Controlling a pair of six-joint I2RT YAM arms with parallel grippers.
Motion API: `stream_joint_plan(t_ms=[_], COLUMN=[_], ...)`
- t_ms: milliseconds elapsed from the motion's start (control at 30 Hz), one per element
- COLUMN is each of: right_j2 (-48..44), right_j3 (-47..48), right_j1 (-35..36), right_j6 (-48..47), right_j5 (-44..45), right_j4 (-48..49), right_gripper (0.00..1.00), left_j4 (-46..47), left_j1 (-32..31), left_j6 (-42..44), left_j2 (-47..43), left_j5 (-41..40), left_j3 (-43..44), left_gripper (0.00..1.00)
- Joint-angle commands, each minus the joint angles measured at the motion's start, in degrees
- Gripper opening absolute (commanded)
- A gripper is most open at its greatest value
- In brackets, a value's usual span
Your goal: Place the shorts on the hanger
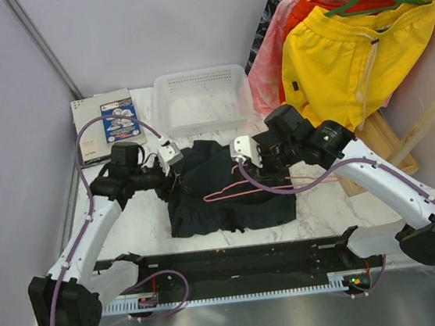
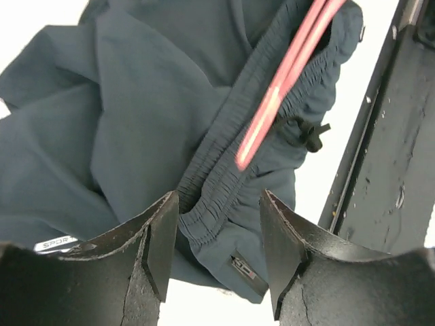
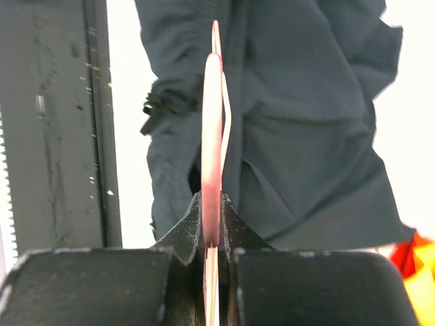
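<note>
Right gripper (image 1: 250,159) clenched on the hanger (image 1: 245,194), left gripper (image 1: 172,166) released over the shorts (image 1: 230,209).
From above, the dark shorts lie crumpled on the marble table (image 1: 321,206) between my two arms, with the pale-pink hanger resting on top of them. My left wrist view shows my jaws parted just above the elastic waistband (image 2: 224,170), gripping nothing — the hanger (image 2: 285,75) crosses the fabric beyond them. My right wrist view shows my jaws pinched tight on the pink wire (image 3: 212,122) — the shorts (image 3: 306,136) spread beneath it.
</note>
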Motion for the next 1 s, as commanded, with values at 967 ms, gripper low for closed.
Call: stream_joint_plan(t_ms=[967], right_j2=[8.62], right_j3=[10.31], right_j1=[-8.38], right_j6=[-4.15], right_j5=[-8.39], right_j4=[-4.71], right_gripper=[0.00], left_j4=[-22.50], left_j1=[-8.15], left_j6=[60.24], left_j2=[23.82], left_j5=[-8.27], left_j3=[5.57], left_gripper=[0.32])
